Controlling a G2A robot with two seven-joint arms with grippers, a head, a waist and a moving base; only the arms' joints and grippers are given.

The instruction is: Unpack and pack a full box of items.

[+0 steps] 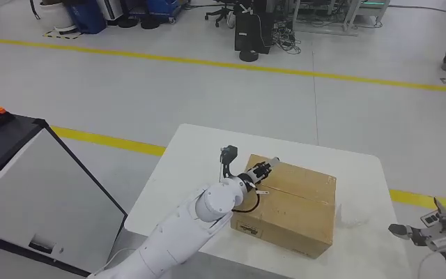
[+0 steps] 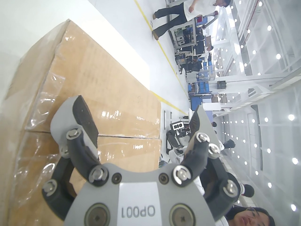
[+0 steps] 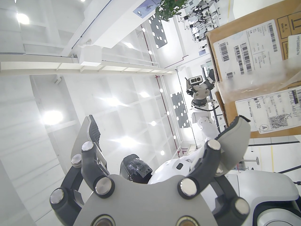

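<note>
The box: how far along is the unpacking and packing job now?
Done: nothing visible yet. The box is closed, with clear tape over its top seam. In hand: the left gripper, open and empty, is over that seam. The right gripper is open, apart from the box. Left: opening, unpacking, repacking.

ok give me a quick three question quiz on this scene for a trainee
1. True or false: the cardboard box on the white table has its top flaps open.
2. The left hand is: A) shut on tape, B) open, by the box's top, C) resting flat on the table.
3. Fill in: the right hand holds ____.
Key: 1 false, the flaps are taped shut. 2 B. 3 nothing; it is open and empty.
</note>
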